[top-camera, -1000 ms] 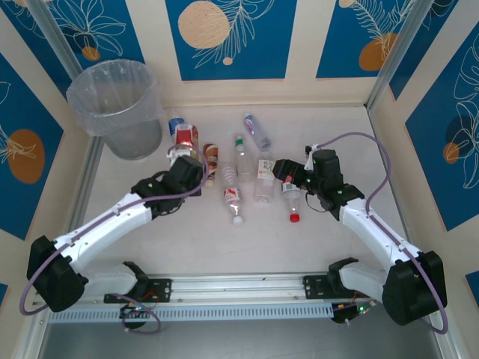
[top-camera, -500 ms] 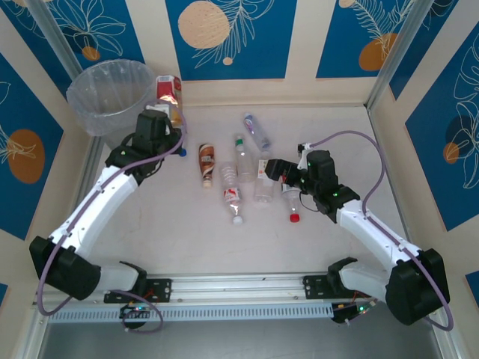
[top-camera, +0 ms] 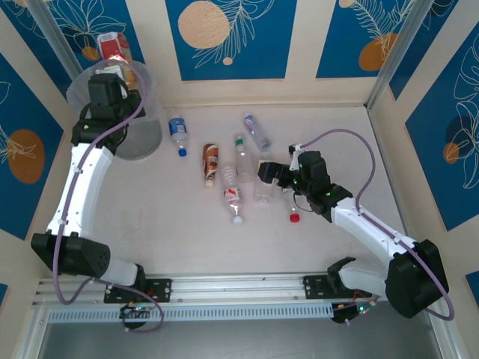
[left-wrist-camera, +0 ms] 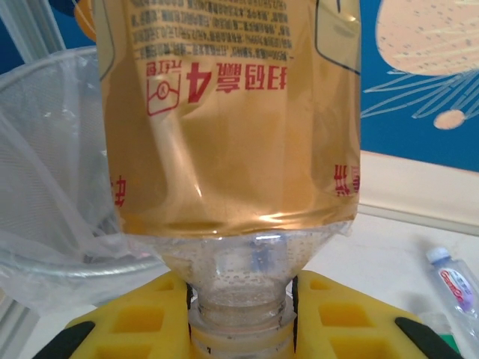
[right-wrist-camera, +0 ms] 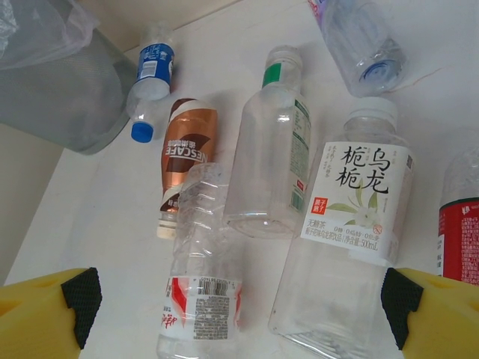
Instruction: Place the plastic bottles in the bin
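High overhead camera looks down; close wrist cameras share the bin (top-camera: 142, 136).

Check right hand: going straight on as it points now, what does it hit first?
Likely the white-labelled bottle lying just ahead of the open right hand. The ribbed bottle with the barcode label beside it looks about as near. Depth is unclear.

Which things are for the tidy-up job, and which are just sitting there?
For the job:
- held bottle
- loose bottles
- bin
- left gripper, clamped on the held bottle's neck
- right gripper, open above the loose bottles

Just sitting there:
- blue leafy wall panels
- metal rail
- purple cables
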Tool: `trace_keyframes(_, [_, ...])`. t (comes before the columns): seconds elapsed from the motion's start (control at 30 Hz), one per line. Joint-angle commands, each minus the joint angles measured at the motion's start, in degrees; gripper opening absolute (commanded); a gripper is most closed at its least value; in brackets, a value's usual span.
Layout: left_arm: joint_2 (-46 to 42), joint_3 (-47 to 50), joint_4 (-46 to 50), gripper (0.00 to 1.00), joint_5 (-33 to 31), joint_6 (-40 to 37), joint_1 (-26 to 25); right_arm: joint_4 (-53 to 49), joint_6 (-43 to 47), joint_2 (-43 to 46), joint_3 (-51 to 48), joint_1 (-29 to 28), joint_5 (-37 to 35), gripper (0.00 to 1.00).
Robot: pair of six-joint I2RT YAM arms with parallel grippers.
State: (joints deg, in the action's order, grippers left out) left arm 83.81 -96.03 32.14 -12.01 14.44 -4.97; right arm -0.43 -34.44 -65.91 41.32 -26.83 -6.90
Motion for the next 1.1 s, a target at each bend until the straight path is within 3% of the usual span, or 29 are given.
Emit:
trace_keyframes(0.0, [3.36, -4.01, 1.63, 0.00, 4.00, -0.96, 3.01, 1.18, 2.06, 0.01, 2.28, -1.03, -1.99, 0.99])
trace_keyframes(0.37, [17.97, -17.50, 6.47, 0.00, 8.97, -1.44, 10.20, -1.82, 3.53, 2.21, 2.11, -3.07, -5.89, 0.99])
trace_keyframes(0.73, [24.68, -19.57, 7.03, 0.00, 12.56, -2.54, 10.67, -3.42, 3.33, 2.41, 2.50, -3.45, -7.31, 0.99])
trace_keyframes(0.8, [25.07, -19.75, 7.49, 0.04, 12.28, -2.69, 10.69, -3.82, 3.31, 2.36, 2.45, -3.58, -7.63, 0.99])
trace_keyframes(0.83, [25.22, -19.79, 7.58, 0.14, 12.36, -2.76, 10.63, -4.04, 3.24, 2.35, 2.45, -3.58, -7.85, 0.99])
trace_keyframes(0.9, [25.60, -19.96, 7.58, 0.23, 12.62, -3.01, 10.68, -4.13, 3.10, 2.28, 2.36, -3.58, -8.09, 0.99])
trace_keyframes(1.07, [26.78, -21.53, 7.89, 0.31, 13.18, -3.03, 10.69, -4.24, 3.06, 1.62, 2.79, -3.66, -8.09, 0.99])
